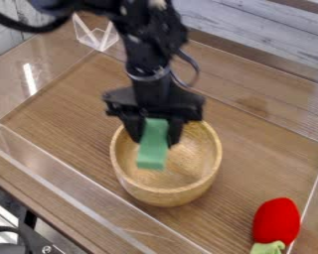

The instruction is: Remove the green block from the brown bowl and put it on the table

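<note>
My gripper (151,126) is shut on the upper end of the green block (152,149), a flat light green bar that hangs down from the black fingers. The block's lower end hovers above the inside of the brown bowl (189,184), toward its left side, clear of the bowl's floor. The bowl is a round light-tan wooden one and rests on the wood-grain table (69,109). The dark arm comes down from the top of the view onto the gripper.
A red and green plush toy (276,223) lies at the lower right of the table. Clear acrylic walls (43,189) run along the table's edges, with a small clear bracket (98,36) at the back.
</note>
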Controlling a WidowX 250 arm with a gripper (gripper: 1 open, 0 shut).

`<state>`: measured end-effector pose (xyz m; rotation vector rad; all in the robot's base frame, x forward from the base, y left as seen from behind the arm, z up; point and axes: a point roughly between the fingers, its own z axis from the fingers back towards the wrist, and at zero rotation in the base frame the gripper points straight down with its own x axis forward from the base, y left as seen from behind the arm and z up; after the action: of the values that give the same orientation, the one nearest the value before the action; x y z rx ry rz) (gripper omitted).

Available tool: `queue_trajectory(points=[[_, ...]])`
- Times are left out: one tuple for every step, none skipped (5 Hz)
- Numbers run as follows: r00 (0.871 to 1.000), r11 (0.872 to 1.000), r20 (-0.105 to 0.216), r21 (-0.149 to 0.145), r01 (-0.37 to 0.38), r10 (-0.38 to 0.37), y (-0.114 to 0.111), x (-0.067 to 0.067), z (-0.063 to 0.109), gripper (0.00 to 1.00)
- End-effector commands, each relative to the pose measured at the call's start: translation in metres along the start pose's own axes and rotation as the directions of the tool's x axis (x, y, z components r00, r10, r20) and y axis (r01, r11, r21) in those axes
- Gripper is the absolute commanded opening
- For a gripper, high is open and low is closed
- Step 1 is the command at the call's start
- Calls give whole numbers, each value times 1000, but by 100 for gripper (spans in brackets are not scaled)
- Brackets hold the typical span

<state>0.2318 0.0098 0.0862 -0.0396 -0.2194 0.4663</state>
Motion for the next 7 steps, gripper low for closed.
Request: queue_trajectory(points=[[998, 1000, 54, -3, -13, 13, 20, 24, 13, 0], [998, 999, 49, 20, -28, 27, 42, 30, 8, 0], [999, 999, 41, 34, -20, 19, 55, 31, 2, 0], [1000, 999, 30, 51, -10, 9, 61, 30, -4, 0], [1000, 998, 17, 68, -2, 1, 66, 28, -10, 0], [1000, 996, 4, 83, 11, -11, 71, 28, -16, 0], [1000, 995, -10, 97, 20, -19, 75, 27, -22, 0]])
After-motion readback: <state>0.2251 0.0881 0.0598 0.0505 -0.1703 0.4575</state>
